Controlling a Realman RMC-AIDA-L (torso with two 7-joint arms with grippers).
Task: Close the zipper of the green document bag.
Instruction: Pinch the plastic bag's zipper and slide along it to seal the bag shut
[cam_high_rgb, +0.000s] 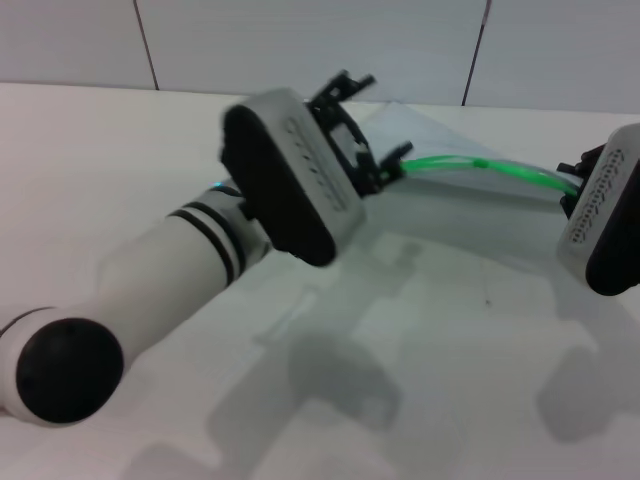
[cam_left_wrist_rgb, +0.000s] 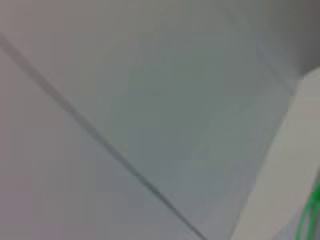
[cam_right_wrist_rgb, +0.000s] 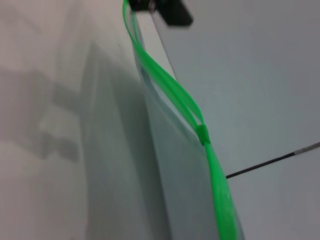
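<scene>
Running 9-to-3 o'clock across the table's far half, the zipper (cam_high_rgb: 480, 166) topped the green document bag (cam_high_rgb: 450, 250); slider tab (cam_right_wrist_rgb: 202, 134) sat mid-strip. Left gripper (cam_high_rgb: 385, 165) was by its 9 o'clock end, fingers open; right gripper (cam_high_rgb: 572, 185) at 3 o'clock, finger state untellable.
</scene>
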